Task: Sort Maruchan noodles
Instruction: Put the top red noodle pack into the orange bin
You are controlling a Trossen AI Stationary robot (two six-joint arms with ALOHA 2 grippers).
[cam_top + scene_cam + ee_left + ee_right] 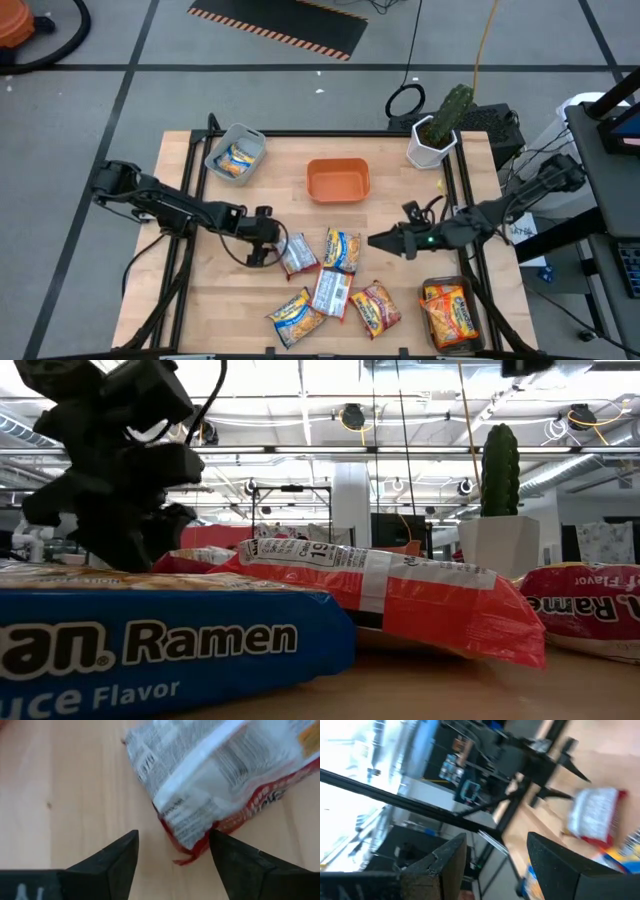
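Note:
Several Maruchan packets lie flat at the table's near middle. A silver-red one is nearest my left gripper, beside a yellow-blue one, a blue-white one, another yellow-blue one and a red one. My left gripper is open and low over the table. The silver-red packet's corner lies between its fingers; I cannot tell whether it touches them. My right gripper is open and empty, above the table right of the pile, pointing left.
A grey bin at the far left holds a yellow-blue packet. An orange bin stands at the far middle. A dark bin at the near right holds orange packets. A cactus in a white pot stands at the far right.

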